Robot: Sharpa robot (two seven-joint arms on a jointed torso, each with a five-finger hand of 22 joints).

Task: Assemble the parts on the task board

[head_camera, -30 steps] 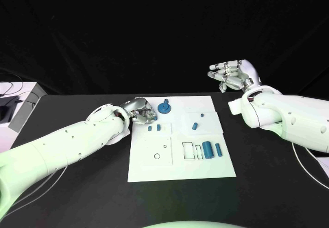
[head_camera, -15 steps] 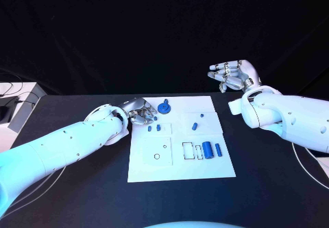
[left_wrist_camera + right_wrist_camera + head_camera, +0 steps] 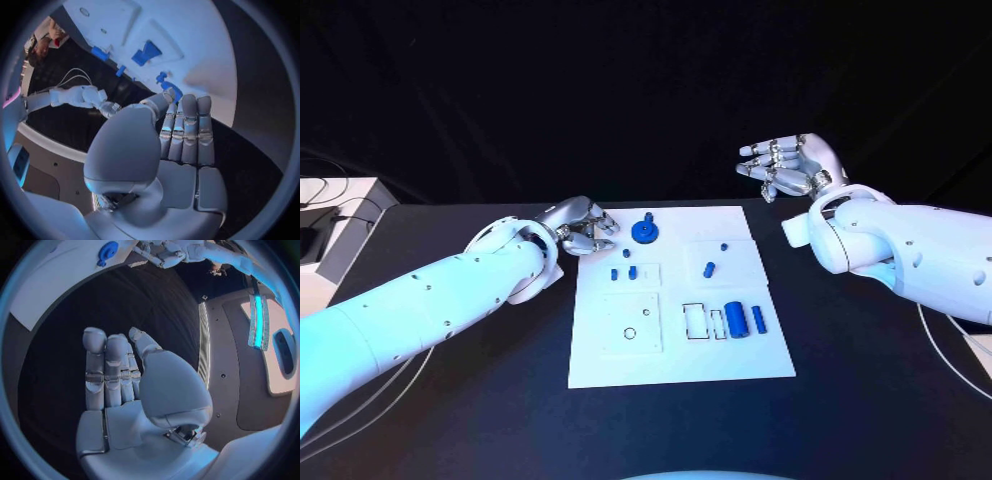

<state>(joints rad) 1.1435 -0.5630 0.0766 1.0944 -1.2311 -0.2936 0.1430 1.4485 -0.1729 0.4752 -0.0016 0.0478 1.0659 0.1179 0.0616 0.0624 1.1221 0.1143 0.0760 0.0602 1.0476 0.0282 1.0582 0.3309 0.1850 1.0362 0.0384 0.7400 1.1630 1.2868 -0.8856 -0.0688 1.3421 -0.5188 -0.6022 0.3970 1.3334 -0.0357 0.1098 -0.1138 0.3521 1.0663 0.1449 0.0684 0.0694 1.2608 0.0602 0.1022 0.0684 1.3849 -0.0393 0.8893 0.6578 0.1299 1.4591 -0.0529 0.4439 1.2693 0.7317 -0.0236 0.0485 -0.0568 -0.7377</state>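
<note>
left hand [image 3: 584, 228]: fingers straight and close together, holding nothing, over the task board's [image 3: 682, 355] far-left corner | right hand [image 3: 790, 168]: fingers extended, empty, raised beyond the board's far-right corner | parts: round piece [image 3: 646, 229] nearest left hand; cylinders [image 3: 737, 319] mid-board | board flat on tabletop [image 3: 473, 400]

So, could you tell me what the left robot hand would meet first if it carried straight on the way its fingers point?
Probably the round blue part on the task board, just beyond the left robot hand; depth is uncertain.
</note>
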